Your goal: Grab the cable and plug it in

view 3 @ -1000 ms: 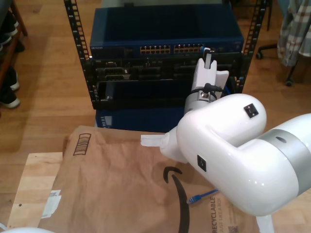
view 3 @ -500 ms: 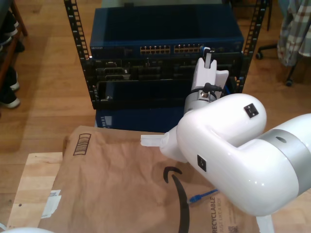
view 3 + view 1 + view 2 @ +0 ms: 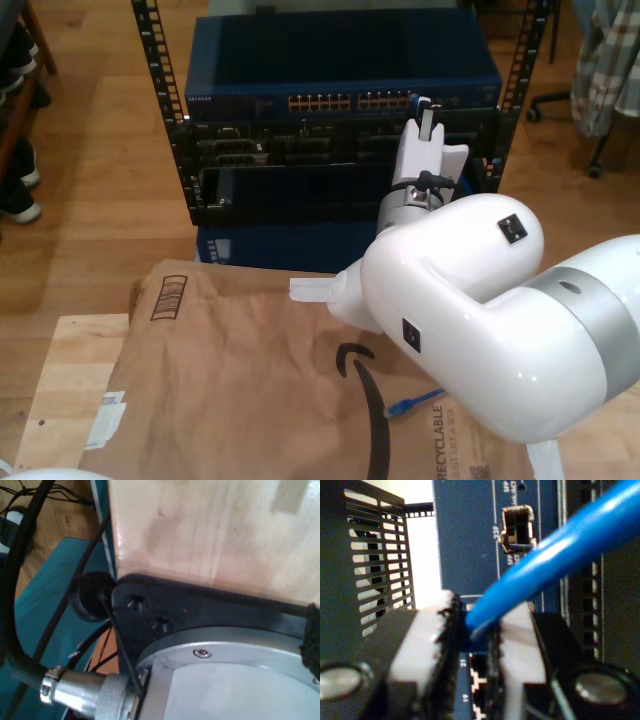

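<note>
Up at the rack, my second gripper has its two pale, rubbery pads pinched shut on the cable, a smooth, round, bright-blue cord that runs slantwise out of the jaws. Just beyond the pads sits the dark-blue switch, its flat metal face carrying two rows of small square ports with numbers 19 and 21 printed beside them. A black slotted panel stands next to it. Seen from the exterior view, one glossy white arm reaches across a creased brown paper sheet, where the cable's other end lies loose. My first gripper's state I cannot tell; its camera faces pale wood, a black plate and one knurled silver connector.
</note>
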`<action>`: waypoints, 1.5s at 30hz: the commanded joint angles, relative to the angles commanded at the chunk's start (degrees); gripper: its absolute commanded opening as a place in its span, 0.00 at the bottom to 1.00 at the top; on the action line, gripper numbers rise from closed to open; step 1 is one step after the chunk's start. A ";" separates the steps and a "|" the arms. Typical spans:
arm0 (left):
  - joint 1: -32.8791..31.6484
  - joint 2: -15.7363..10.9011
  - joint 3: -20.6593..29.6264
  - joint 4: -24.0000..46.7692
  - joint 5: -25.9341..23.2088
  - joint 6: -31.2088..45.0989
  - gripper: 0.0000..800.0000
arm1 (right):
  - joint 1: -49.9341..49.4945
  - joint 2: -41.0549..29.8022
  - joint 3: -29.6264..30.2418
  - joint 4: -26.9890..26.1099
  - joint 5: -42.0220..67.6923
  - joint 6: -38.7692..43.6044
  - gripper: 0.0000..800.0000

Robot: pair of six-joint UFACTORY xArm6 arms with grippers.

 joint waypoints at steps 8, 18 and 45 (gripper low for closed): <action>0.00 0.00 0.00 0.00 0.00 0.00 1.00 | 0.00 -0.18 0.26 0.00 -0.09 0.09 0.00; 0.00 0.00 0.00 0.00 0.00 0.00 1.00 | 0.18 -0.35 0.53 0.00 -0.26 0.09 0.00; 0.00 0.00 0.00 0.00 0.00 0.00 1.00 | 0.09 -0.35 0.44 -0.62 -0.53 2.37 0.00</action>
